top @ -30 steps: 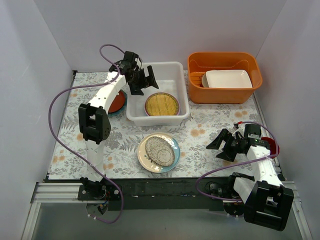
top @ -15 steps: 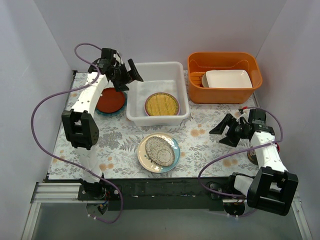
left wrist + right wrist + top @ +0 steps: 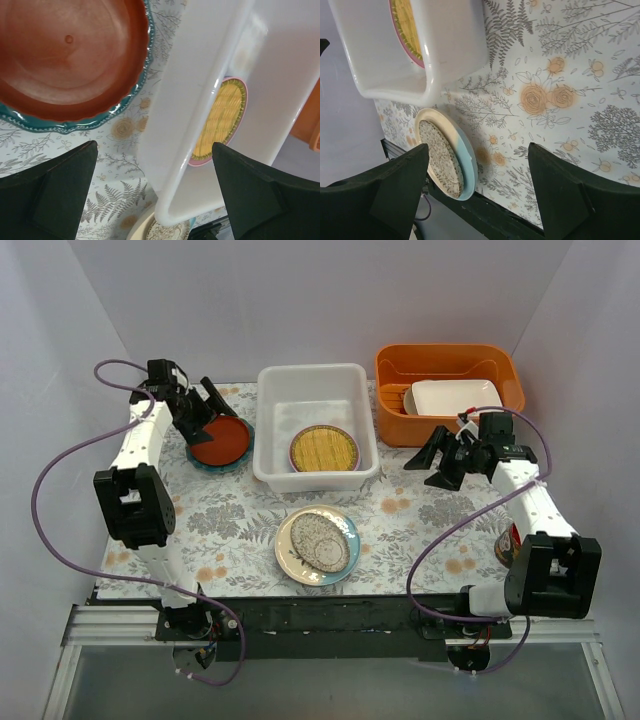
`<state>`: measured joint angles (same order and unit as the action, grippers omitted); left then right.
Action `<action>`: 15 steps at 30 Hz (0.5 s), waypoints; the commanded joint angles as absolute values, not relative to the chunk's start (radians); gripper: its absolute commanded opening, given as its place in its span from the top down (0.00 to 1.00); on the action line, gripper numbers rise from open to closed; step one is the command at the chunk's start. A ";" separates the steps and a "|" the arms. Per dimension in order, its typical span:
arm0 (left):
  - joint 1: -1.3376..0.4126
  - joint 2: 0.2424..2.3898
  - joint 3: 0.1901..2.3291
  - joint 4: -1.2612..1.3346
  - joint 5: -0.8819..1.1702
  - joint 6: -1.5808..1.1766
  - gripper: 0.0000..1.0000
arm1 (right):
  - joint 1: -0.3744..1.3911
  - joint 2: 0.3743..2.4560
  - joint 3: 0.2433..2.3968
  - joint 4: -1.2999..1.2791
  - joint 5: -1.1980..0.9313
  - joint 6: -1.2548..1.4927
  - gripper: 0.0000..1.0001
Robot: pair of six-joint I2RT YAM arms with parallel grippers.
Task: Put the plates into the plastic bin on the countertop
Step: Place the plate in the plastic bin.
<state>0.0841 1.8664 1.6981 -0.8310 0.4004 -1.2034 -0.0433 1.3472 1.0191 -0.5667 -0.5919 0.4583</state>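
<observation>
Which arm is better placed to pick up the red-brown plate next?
Left. The left hand, open, hangs just over the red-brown plate, on the left of the bin. The right hand is on the other side of the bin, far from that plate.

The right gripper (image 3: 477,148) hangs over the flowered countertop (image 3: 570,65), its two dark fingers (image 3: 385,190) spread wide with nothing between them. A speckled plate (image 3: 437,162) lies on a light blue plate (image 3: 469,170) near the counter's dark edge. Just beside them stands the white plastic bin (image 3: 455,45), with a woven yellow plate (image 3: 402,17) inside.
</observation>
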 commanded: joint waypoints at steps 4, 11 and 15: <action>0.159 1.789 1.632 -0.841 0.371 -1.169 0.03 | 0.132 1.446 1.218 -0.509 -0.549 0.543 0.14; 0.216 1.815 1.597 -0.860 0.322 -1.149 0.07 | 0.256 1.552 1.377 -0.506 -0.549 0.595 0.16; 0.241 1.830 1.591 -0.862 0.308 -1.147 0.09 | 0.314 1.603 1.463 -0.503 -0.542 0.618 0.16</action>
<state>0.2176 1.8568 1.5970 -0.8551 0.3428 -1.1675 0.2737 1.5726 1.3518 -0.5331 -0.5453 0.5804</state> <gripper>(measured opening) 0.923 0.846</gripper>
